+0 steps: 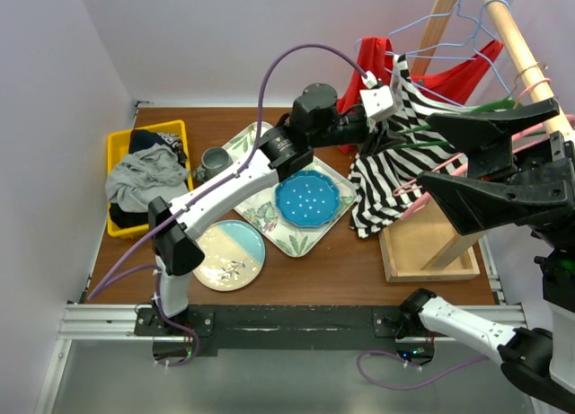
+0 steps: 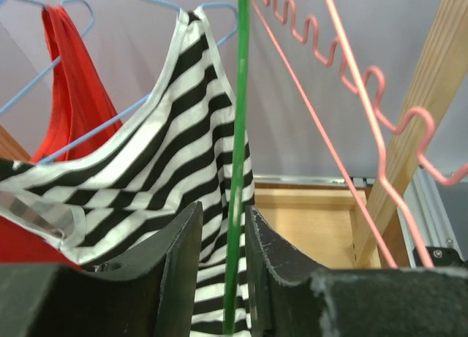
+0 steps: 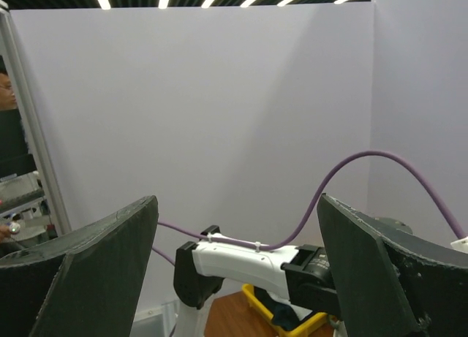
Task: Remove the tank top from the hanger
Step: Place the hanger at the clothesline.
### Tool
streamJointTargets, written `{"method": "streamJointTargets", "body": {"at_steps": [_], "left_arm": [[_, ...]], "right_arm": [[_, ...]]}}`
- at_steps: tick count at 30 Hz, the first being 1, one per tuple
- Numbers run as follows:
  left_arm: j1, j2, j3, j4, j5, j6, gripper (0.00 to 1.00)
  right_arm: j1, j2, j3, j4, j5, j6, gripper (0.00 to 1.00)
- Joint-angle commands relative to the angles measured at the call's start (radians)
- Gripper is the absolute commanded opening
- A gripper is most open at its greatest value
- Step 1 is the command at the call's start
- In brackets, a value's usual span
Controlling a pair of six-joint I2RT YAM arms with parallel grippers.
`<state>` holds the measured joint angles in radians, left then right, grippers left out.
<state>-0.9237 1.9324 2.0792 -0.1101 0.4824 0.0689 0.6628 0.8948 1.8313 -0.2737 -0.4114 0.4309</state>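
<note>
The black-and-white striped tank top hangs on the rack at the right, and the left wrist view shows it draped over a blue wire hanger. My left gripper reaches into the garment's upper part. In its wrist view the left gripper has its jaws a little apart around a thin green hanger wire, with a small gap on each side. My right gripper hovers just right of the tank top. It stands wide open with nothing between its fingers.
A red garment hangs behind on blue hangers. A pink wavy hanger and the wooden rack post are to the right, above the rack's base. A yellow bin of clothes, a mug, a tray holding a blue plate and another plate lie left.
</note>
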Motion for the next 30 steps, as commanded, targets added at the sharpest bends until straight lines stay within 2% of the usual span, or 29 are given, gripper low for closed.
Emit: {"method": "streamJointTargets", "body": {"at_steps": [1, 3, 4, 8, 13, 14, 15, 16, 19, 23, 25, 30], "left_arm": [[-0.001, -0.082, -0.105, 0.096, -0.039, 0.005, 0.38], [0.000, -0.104, -0.136, 0.133, -0.041, 0.002, 0.41], [0.002, -0.107, -0.139, 0.135, -0.042, -0.001, 0.47], [0.005, -0.148, -0.171, 0.132, -0.056, 0.002, 0.56], [0.026, -0.271, -0.382, 0.211, -0.096, 0.011, 0.66], [0.029, -0.327, -0.428, 0.257, -0.103, -0.006, 0.68], [0.029, -0.358, -0.530, 0.283, -0.110, -0.012, 0.75], [0.032, -0.389, -0.583, 0.308, -0.119, -0.017, 1.00], [0.033, -0.495, -0.741, 0.336, -0.136, -0.018, 1.00], [0.031, -0.651, -0.887, 0.264, -0.200, -0.011, 1.00], [0.029, -0.714, -0.979, 0.250, -0.255, -0.012, 1.00], [0.031, -0.920, -1.105, 0.119, -0.402, -0.021, 1.00]], "right_arm": [[0.004, -0.013, -0.018, -0.002, 0.080, -0.009, 0.94], [0.004, -0.010, -0.023, -0.002, 0.082, -0.009, 0.93], [0.004, -0.008, -0.024, -0.004, 0.080, -0.011, 0.93], [0.004, 0.004, -0.023, -0.019, 0.117, -0.020, 0.93], [0.004, 0.032, -0.029, -0.042, 0.238, -0.083, 0.93], [0.004, 0.050, -0.032, -0.042, 0.303, -0.110, 0.93], [0.003, 0.061, -0.035, -0.038, 0.331, -0.125, 0.93], [0.004, 0.075, -0.033, -0.038, 0.357, -0.141, 0.93], [0.004, 0.151, -0.029, -0.029, 0.465, -0.187, 0.93], [0.004, 0.298, 0.051, -0.096, 0.670, -0.205, 0.91], [0.004, 0.384, 0.104, -0.131, 0.820, -0.231, 0.91], [0.004, 0.495, 0.112, -0.017, 1.135, -0.386, 0.88]]}}
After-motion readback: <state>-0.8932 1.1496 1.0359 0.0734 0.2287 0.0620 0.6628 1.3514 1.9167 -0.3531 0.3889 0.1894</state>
